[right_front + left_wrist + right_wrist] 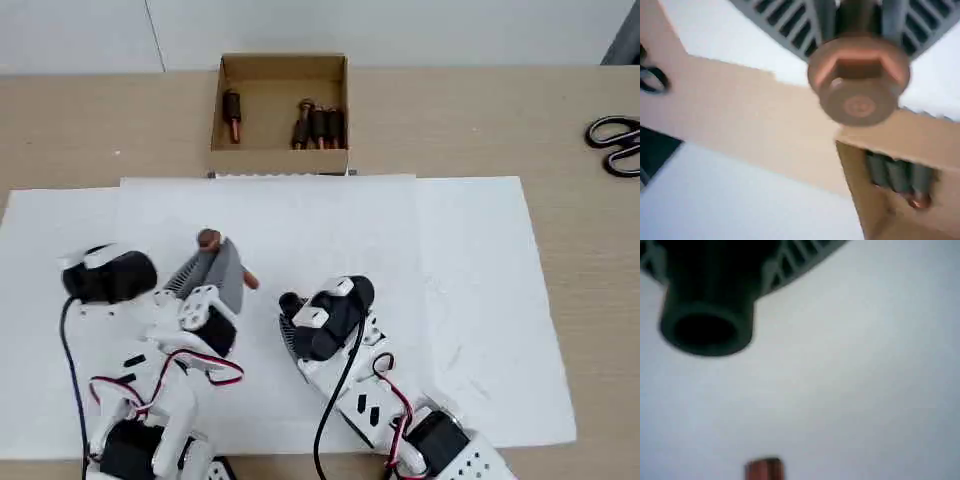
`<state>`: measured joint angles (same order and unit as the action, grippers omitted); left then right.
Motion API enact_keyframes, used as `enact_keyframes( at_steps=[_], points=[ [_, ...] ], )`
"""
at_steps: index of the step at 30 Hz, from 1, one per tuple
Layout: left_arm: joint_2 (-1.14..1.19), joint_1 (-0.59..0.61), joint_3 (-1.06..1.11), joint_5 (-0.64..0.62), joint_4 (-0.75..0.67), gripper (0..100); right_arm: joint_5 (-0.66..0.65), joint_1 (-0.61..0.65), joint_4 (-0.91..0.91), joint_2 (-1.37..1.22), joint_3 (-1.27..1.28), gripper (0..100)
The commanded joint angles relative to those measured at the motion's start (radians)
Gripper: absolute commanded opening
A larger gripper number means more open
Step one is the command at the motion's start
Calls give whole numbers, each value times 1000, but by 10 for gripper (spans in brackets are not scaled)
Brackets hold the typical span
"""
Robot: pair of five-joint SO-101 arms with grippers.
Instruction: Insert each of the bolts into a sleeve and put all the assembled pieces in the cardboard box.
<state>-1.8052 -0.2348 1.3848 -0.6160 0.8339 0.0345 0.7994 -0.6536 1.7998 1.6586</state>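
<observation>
clasping a bolt (858,82) in left gripper (218,262), right gripper (293,322) closed around a sleeve (707,315)

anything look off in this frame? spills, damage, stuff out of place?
Nothing stands out. Four assembled pieces lie inside the cardboard box, one apart from the other three. The left gripper holds a bolt, the right gripper a sleeve. Only stray item: scissors beside the white sheet.

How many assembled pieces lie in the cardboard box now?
4. One piece lies alone at the left of the box; three pieces lie side by side at its right.
</observation>
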Motion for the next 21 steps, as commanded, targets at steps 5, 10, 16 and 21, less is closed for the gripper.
enact_keyframes(
  at_steps=[5, 10, 16, 21],
  points=[
    [-12, -135, 8, -9, -28, 7, 3, 13, 25, 15, -9, 2],
    [-12, -155, 8, -6, -28, 7, 3, 13, 25, 15, -17, 2],
    [-12, -155, 45, -3, -29, 7, 2, 13, 25, 15, -32, 2],
    [-12, -164, 84, -2, -29, 6, -2, 13, 24, 15, -57, 2]
  ],
)
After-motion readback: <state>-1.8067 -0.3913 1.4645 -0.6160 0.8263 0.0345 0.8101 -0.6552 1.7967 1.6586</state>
